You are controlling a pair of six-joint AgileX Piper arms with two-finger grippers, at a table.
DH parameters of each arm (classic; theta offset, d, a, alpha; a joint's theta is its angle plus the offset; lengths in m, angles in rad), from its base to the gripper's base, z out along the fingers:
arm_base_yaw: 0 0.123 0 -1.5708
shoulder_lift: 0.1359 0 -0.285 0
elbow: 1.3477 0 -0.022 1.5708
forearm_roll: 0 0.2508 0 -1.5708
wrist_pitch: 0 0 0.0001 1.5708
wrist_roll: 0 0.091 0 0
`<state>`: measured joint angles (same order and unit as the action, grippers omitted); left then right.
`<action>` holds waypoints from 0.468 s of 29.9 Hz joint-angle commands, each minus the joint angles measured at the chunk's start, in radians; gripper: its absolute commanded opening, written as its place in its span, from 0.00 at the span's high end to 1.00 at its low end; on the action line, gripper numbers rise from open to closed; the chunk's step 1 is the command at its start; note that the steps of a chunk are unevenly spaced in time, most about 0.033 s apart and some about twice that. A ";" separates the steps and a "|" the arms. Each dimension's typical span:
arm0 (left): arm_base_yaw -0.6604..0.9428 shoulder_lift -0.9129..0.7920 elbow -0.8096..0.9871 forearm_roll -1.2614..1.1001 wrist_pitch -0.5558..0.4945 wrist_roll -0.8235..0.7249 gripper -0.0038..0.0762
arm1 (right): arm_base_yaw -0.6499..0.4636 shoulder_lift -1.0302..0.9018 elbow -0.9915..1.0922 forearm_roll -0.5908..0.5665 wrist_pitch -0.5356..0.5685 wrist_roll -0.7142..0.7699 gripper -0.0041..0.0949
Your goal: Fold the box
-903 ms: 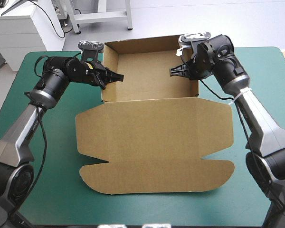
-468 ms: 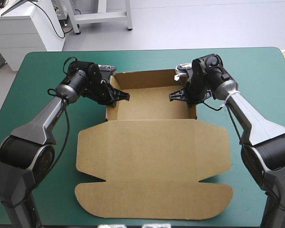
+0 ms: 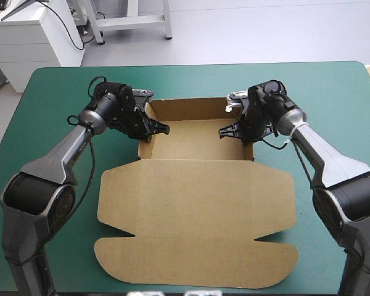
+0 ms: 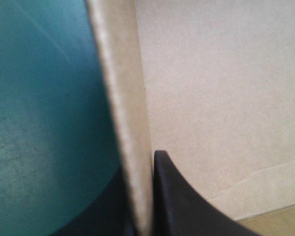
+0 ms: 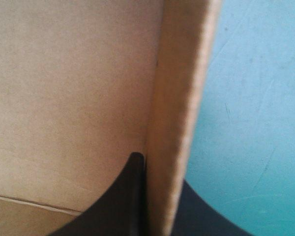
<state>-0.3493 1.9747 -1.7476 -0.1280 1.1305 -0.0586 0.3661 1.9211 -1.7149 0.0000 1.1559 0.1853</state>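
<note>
The brown box (image 3: 194, 185) stands as an open tray at the table's far middle, its lid flat toward the near edge. My left gripper (image 3: 153, 131) is shut on the tray's left wall (image 4: 125, 123), one black finger (image 4: 182, 206) inside the tray and the other outside over the teal-green cover. My right gripper (image 3: 233, 131) is shut on the right wall (image 5: 179, 123) in the same way, with one finger (image 5: 123, 196) inside against the board. Both arms reach in low from the sides.
The teal-green table (image 3: 70, 218) shows bare cover on both sides of the box. The lid's rounded flap (image 3: 197, 262) lies close to the near edge. A white cabinet (image 3: 31, 31) stands beyond the far left corner.
Both grippers have come down with the tray, from held tilted up earlier to resting low on the table. The whole box has slid a little toward the near edge.
</note>
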 commanded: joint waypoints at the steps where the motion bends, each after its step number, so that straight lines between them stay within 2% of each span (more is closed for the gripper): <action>1: -0.001 -0.057 -0.025 0.014 -0.012 0.059 0.93 | -0.005 -0.056 -0.026 -0.038 -0.040 -0.061 0.98; 5: -0.001 -0.057 -0.025 0.011 0.013 0.059 0.79 | -0.005 -0.056 -0.026 -0.036 -0.039 -0.077 0.95; 7: -0.001 -0.057 -0.025 0.006 0.032 0.059 0.70 | -0.005 -0.056 -0.026 -0.029 -0.017 -0.096 0.89; 9: -0.001 -0.057 -0.025 0.011 0.036 0.059 0.58 | -0.005 -0.056 -0.026 -0.031 -0.010 -0.108 0.79; 12: -0.001 -0.057 -0.025 0.013 0.036 0.059 0.42 | -0.005 -0.056 -0.026 -0.031 -0.010 -0.111 0.58; 14: -0.001 -0.057 -0.025 0.013 0.034 0.059 0.37 | -0.005 -0.056 -0.026 -0.031 -0.012 -0.113 0.46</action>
<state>-0.3512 1.9747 -1.7476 -0.1205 1.1711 0.0000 0.3661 1.9211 -1.7149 -0.0145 1.1504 0.0921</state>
